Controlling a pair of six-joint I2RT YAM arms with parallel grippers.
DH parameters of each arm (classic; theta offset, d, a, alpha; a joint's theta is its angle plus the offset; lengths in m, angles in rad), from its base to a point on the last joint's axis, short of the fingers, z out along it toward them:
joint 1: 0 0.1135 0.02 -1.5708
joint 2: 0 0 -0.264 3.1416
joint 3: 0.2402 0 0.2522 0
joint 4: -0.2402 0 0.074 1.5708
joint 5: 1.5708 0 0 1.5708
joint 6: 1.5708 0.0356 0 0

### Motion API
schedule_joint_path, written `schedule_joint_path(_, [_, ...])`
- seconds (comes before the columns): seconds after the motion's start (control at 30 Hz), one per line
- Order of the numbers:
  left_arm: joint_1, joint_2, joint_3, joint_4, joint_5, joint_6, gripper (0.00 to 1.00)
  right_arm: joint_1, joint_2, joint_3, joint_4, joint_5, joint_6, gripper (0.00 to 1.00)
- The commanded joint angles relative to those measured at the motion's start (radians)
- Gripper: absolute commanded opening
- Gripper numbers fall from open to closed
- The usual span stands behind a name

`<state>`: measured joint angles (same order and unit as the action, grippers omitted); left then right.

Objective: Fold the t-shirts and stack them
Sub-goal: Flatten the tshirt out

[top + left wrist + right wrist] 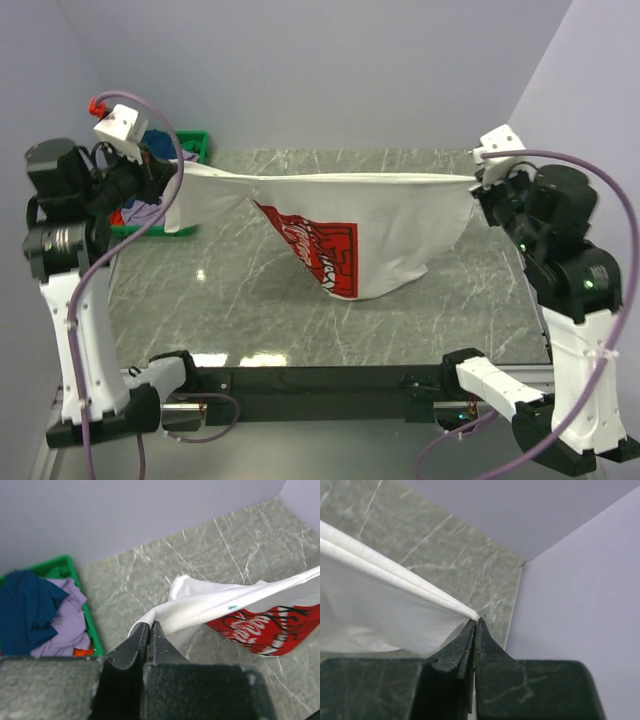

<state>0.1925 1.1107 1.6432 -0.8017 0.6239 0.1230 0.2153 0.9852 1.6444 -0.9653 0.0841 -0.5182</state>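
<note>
Marble-grey table (250,290) and lilac walls (330,70) surrounded the white shirt (400,215), which hung stretched between the two sets of jaws, its red print sagging down toward the surface. The left gripper (150,626) was pinched tight on one end of the taut top edge, and the right gripper (477,621) was clamped on the other end. Outboard of the left jaws, a green crate (67,565) held a blue shirt (25,605) and a lavender shirt (67,625).
</note>
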Motion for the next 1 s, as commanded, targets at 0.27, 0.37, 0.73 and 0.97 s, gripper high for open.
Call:
schedule_joint_path(0.27, [0.01, 0.086, 0.013, 0.12, -0.144, -0.056, 0.01, -0.028, 0.113, -0.011, 0.241, 0.215, -0.088, 0.0])
schedule_joint_path(0.37, [-0.045, 0.219, 0.053, 0.194, -0.199, -0.059, 0.01, -0.034, 0.249, 0.047, 0.361, 0.22, -0.083, 0.0])
schedule_joint_path(0.73, [-0.08, 0.776, 0.813, 0.684, -0.386, -0.301, 0.01, -0.099, 0.94, 1.021, 0.636, 0.33, -0.048, 0.0])
schedule_joint_path(0.97, [-0.074, 0.609, 0.621, 1.04, -0.434, -0.347, 0.01, -0.123, 0.715, 0.691, 1.039, 0.244, -0.051, 0.0])
